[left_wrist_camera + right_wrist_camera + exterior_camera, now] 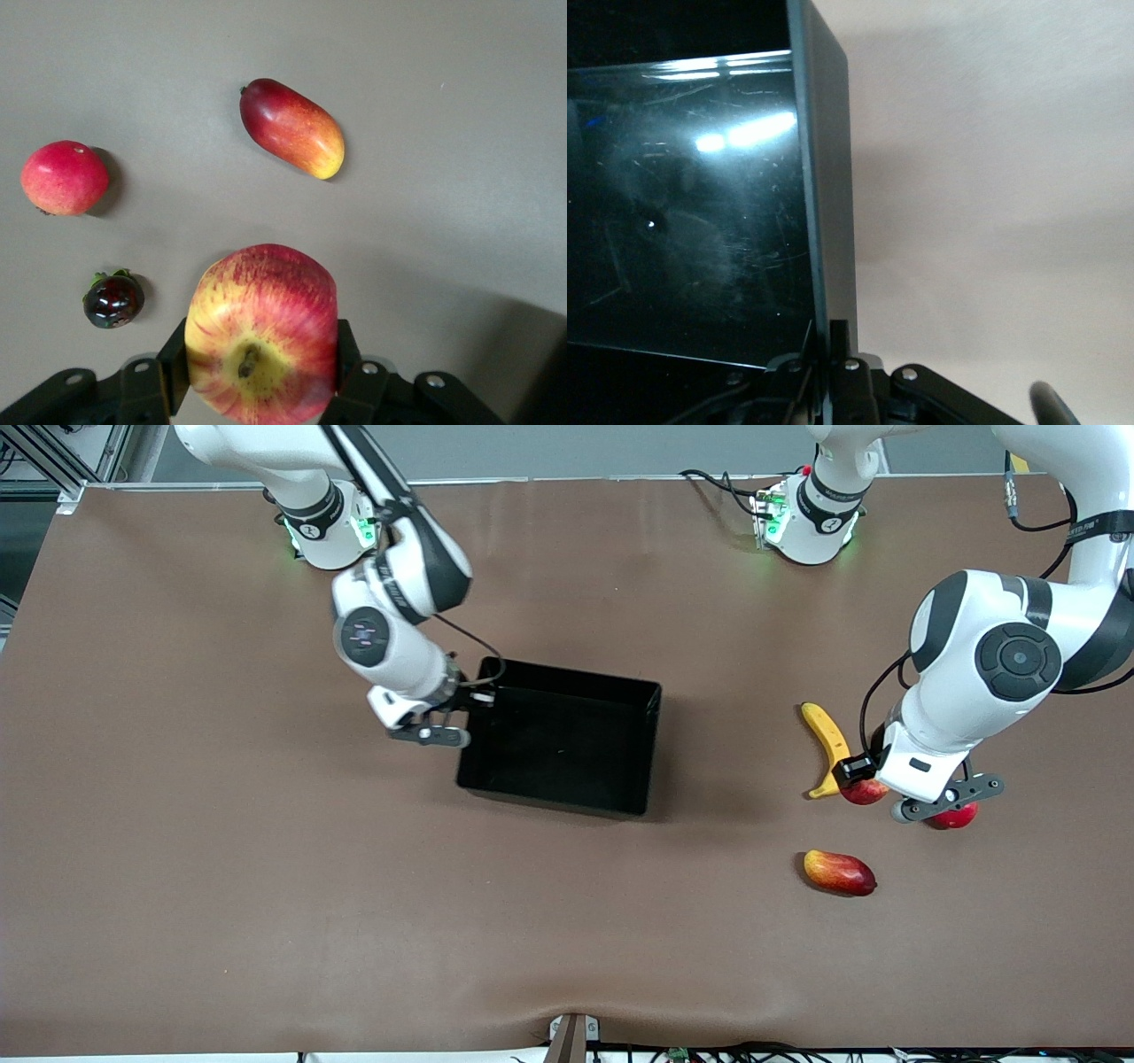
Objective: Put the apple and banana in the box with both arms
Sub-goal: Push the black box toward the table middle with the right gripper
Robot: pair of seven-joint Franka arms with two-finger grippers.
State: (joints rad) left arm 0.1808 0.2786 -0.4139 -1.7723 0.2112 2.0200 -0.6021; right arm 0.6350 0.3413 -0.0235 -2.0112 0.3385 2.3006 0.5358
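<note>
My left gripper (864, 788) is shut on the apple (866, 792), red with yellow mottling, and holds it above the table toward the left arm's end. In the left wrist view the apple (261, 332) sits stem-up between the black fingers (174, 354). The yellow banana (827, 746) lies on the table beside the gripper, farther from the front camera. The black box (651, 744) stands mid-table and is empty. My right gripper (469, 707) is shut on the box's end wall (833, 177) at the right arm's end, one finger (842, 341) on each side of it.
A red-yellow mango-like fruit (839, 872) lies nearer the front camera than the apple; it also shows in the left wrist view (292, 127). A pink-red round fruit (955, 817) lies partly under the left hand. A small dark glossy fruit (112, 299) lies near it.
</note>
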